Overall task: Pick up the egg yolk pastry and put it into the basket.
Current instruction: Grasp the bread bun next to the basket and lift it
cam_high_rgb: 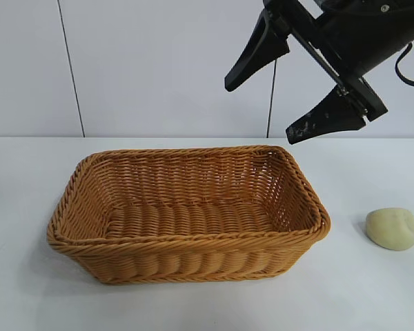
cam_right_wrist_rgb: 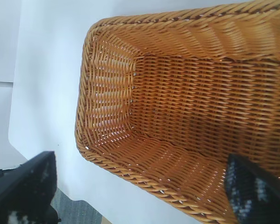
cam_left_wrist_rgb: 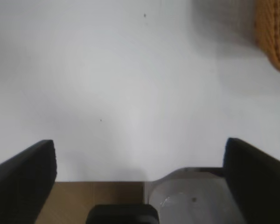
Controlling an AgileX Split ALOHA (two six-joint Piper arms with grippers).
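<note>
The egg yolk pastry, a small pale yellow rounded lump, lies on the white table to the right of the basket. The golden-brown wicker basket stands in the middle of the table and is empty; it fills the right wrist view. My right gripper hangs open and empty high above the basket's far right corner, up and to the left of the pastry. My left gripper is open and empty over bare table, out of the exterior view; a corner of the basket shows in its view.
The white table runs around the basket, with a white wall behind. In the left wrist view the table's edge, a brown floor and a grey round base lie under the gripper.
</note>
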